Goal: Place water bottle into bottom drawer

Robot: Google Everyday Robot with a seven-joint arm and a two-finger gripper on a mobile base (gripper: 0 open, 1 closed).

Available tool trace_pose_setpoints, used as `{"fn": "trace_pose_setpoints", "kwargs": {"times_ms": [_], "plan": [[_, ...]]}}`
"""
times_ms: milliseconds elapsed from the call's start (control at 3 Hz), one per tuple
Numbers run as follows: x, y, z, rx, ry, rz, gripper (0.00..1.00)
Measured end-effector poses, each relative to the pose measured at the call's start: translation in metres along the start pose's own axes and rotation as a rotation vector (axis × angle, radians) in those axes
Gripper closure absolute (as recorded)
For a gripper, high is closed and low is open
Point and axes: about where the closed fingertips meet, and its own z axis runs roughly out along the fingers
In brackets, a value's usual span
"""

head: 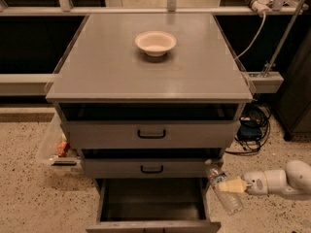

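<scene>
The bottle (231, 202) hangs tilted, cap up, just right of the open bottom drawer (151, 200), whose front the frame's edge clips. My gripper (225, 185), reaching in from the right, is clamped around its middle.

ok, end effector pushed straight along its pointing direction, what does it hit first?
Gripping the water bottle, the end effector points toward the bottom drawer: probably its near side wall first, though depth is unclear.
</scene>
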Motion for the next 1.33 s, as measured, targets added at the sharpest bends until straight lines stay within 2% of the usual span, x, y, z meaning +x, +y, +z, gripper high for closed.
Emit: {"fn": "trace_pose_setpoints", "kwargs": {"times_ms": [333,667,1000,1333], "plan": [[0.001,-0.003,0.001,-0.002,-0.003,0.003,1.00],[0.017,-0.015,0.004,-0.012,-0.031,0.067,1.00],[0.041,-0.044,0.022,-0.060,-0.041,0.169,1.00],[0.069,-0.074,0.049,-0.130,-0.040,0.280,1.00]]}}
